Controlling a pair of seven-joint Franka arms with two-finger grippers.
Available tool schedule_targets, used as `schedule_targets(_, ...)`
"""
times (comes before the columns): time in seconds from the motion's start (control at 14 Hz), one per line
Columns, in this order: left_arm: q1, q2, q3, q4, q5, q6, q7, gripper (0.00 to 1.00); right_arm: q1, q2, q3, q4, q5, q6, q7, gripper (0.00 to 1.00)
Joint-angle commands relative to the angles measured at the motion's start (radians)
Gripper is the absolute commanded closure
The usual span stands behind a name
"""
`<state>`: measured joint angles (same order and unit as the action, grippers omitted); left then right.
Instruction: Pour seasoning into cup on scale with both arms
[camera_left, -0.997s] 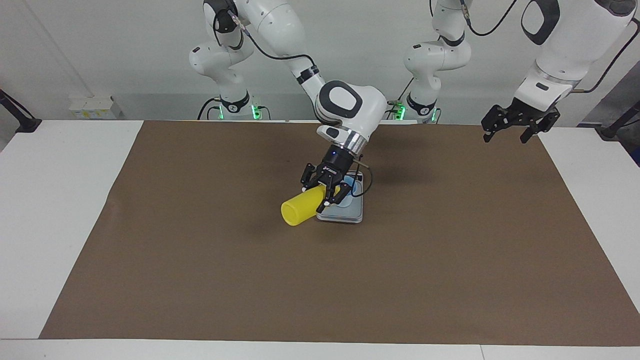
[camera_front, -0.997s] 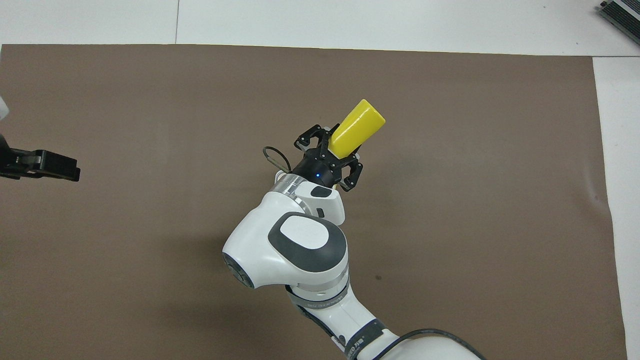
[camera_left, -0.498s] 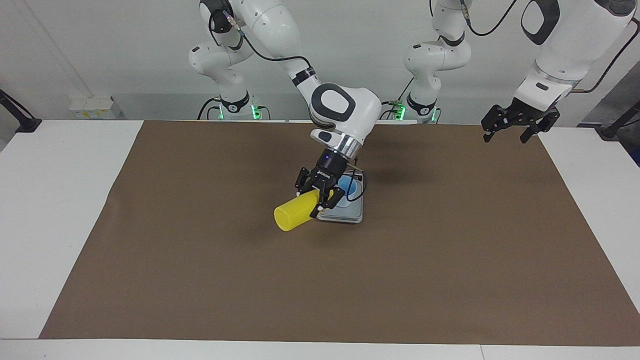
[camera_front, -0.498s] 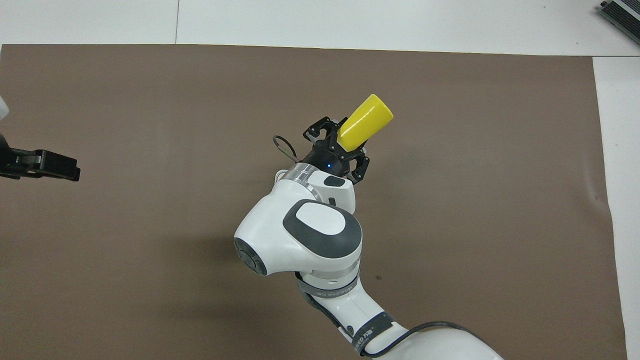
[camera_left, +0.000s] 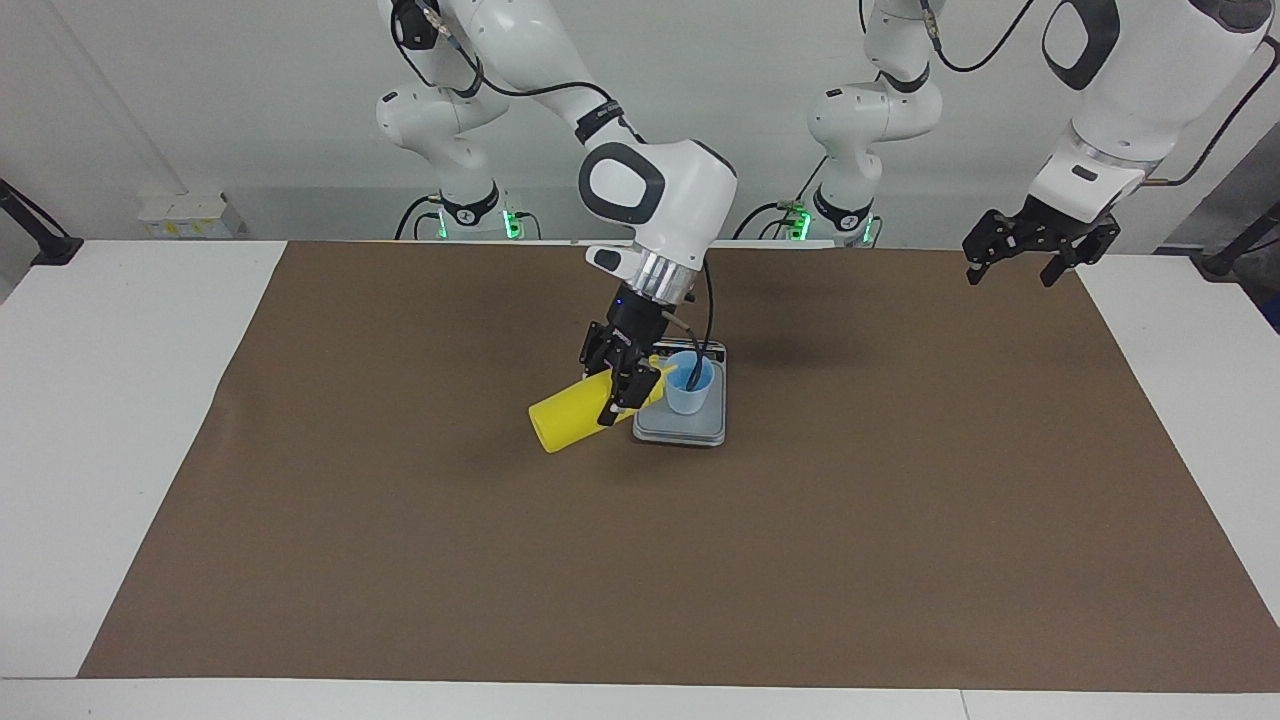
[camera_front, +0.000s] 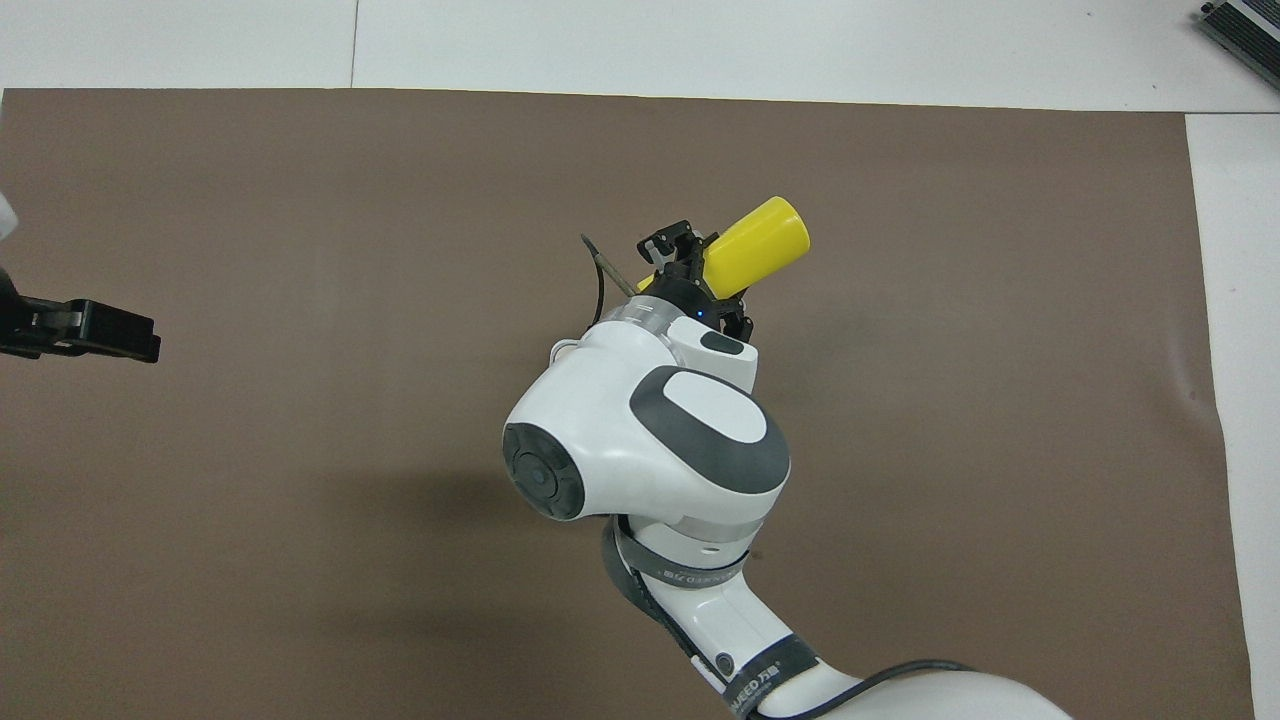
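Two arms are present, but only one is engaged. The right gripper is clamped on the seasoning bottle, which it holds in the air nearly on its side, base out toward the right arm's end of the table and nozzle end still above and short of the cup. The cup stands upright on the scale, near the middle of the brown mat. The left gripper waits with its fingers spread, raised over the mat's edge at the left arm's end, holding nothing.

Risks, as judged:
- The nozzle is still higher than the cup and off to its side rather than clearly over its mouth; seasoning may land on the weighing plate or the mat.
- The cup is light and unsteadied; a nudge from the nozzle or the fingers could tip it or slide it off the scale.
- The grip lies toward the neck; the heavier body may sag or twist in the fingers.
- Whether anything flows cannot be told.
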<state>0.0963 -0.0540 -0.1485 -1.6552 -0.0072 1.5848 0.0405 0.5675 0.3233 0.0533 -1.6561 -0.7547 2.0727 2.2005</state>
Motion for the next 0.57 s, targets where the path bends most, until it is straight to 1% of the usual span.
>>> schedule_targets(0.0, 0.005, -0.01, 0.0, -0.005, -0.007, -0.011, -0.01, 0.0, -0.053, -0.041, 0.01, -0.016, 0.223, 0.036, -0.027, 1.0)
schedule_targets(0.21, 0.005, -0.01, 0.0, -0.005, -0.007, -0.011, -0.01, 0.0, -0.116, -0.055, 0.01, -0.016, 0.464, 0.034, -0.112, 1.0)
schedule_targets(0.5, 0.005, -0.01, 0.0, -0.005, -0.007, -0.011, -0.01, 0.0, -0.199, -0.053, 0.008, -0.022, 0.665, 0.017, -0.231, 1.0)
